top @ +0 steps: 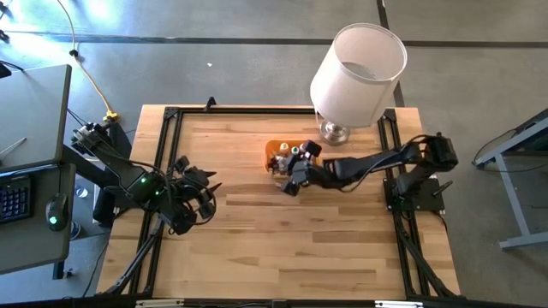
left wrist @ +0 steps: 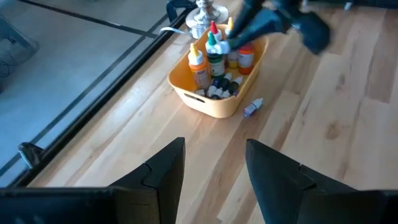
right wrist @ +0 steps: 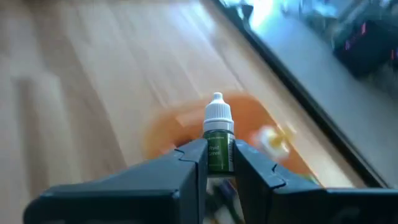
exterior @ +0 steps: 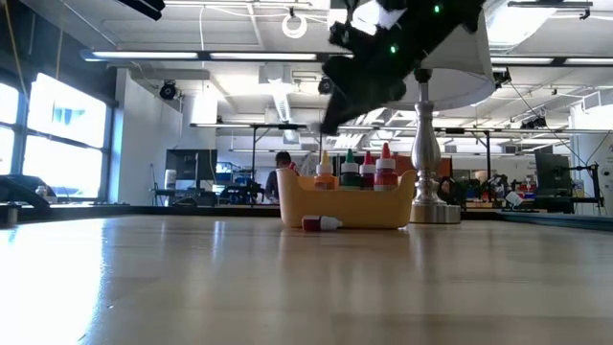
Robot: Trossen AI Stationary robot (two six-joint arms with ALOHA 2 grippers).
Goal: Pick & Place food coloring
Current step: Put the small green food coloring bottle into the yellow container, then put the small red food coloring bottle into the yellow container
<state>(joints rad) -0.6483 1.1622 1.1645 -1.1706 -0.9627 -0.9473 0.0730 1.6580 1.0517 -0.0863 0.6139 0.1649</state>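
The food coloring is small squeeze bottles. Several stand in an orange tray (top: 276, 150) (exterior: 345, 206) (left wrist: 208, 102) at the table's far middle. One small bottle (exterior: 321, 223) (left wrist: 253, 107) lies on its side on the table just in front of the tray. My right gripper (top: 295, 175) (right wrist: 219, 149) is over the tray, shut on a green bottle with a white cap (right wrist: 219, 134). My left gripper (top: 205, 192) (left wrist: 214, 146) waits open at the table's left, holding nothing. My right gripper pinches the green bottle's labelled body (right wrist: 217, 158) between its two fingers, just below the white cap (right wrist: 218, 112), which stays clear of the fingers. The arm reaches in from the table's right, slanting down. The bottle is lifted clear, above the orange tray.
A table lamp with a white shade (top: 355, 73) stands on its metal foot (exterior: 428, 206) just behind and to the right of the tray. Black rails (top: 167, 154) run along the table's edges. Bare wood lies across the middle and near side.
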